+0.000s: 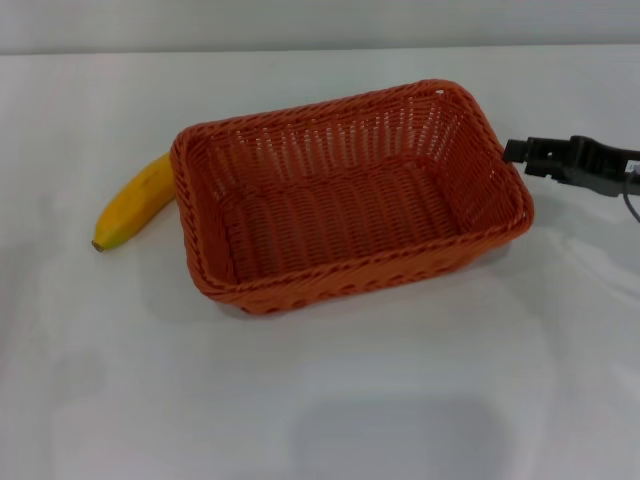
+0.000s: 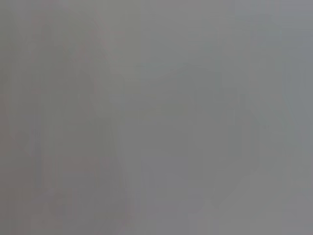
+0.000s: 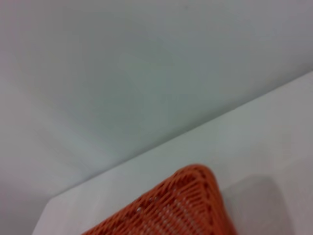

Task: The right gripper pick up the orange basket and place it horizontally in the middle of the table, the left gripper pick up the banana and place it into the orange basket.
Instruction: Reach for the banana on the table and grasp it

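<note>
The orange basket (image 1: 350, 195) sits empty in the middle of the white table (image 1: 320, 400), its long side running roughly left to right. The yellow banana (image 1: 135, 202) lies on the table against the basket's left end, partly hidden behind its rim. My right gripper (image 1: 515, 152) hovers just off the basket's right end, apart from the rim; only a slim black tip on a dark arm shows. One corner of the basket (image 3: 181, 210) appears in the right wrist view. The left gripper is out of view; the left wrist view shows only plain grey.
The table's far edge meets a pale wall (image 1: 320, 25) behind the basket. Bare white tabletop lies in front of the basket and to both sides.
</note>
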Robot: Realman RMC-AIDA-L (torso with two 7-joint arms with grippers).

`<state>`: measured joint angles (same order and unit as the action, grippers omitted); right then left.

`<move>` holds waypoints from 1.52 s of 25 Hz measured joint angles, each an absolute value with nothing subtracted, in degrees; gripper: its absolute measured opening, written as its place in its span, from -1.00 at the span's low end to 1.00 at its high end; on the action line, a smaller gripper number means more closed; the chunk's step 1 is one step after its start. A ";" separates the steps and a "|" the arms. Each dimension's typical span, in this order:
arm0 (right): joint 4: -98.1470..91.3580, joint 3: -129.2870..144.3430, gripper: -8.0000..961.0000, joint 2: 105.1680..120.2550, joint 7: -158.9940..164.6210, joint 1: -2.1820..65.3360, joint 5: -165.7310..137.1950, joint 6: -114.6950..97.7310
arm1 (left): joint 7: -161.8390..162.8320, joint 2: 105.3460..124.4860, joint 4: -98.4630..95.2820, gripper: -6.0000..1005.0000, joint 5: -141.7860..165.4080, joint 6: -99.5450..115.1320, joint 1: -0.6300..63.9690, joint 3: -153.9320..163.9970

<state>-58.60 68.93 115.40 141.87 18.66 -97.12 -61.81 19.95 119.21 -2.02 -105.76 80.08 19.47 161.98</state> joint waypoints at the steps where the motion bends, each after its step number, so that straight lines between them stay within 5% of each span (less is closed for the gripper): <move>1: -58.60 68.69 -0.12 115.40 141.86 18.58 -97.12 -61.11 | 19.95 119.20 -2.02 0.77 -105.85 80.08 19.48 161.98; 5: -58.27 67.22 0.19 115.44 141.85 18.01 -96.65 -57.47 | 19.95 119.19 -2.02 0.77 -106.61 80.08 19.51 161.98; 17: -56.79 60.29 0.37 115.53 133.90 18.90 -95.61 -51.44 | 19.95 119.11 -2.02 0.77 -106.77 79.93 19.85 161.98; 24: -48.73 60.76 0.35 115.83 93.60 20.70 -72.64 -48.99 | 19.89 119.20 -2.13 0.77 -106.79 79.39 19.99 161.98; 38: -7.32 60.56 0.36 116.22 12.02 28.87 -21.06 -82.56 | 19.84 119.26 -2.36 0.77 -106.58 78.55 19.72 162.25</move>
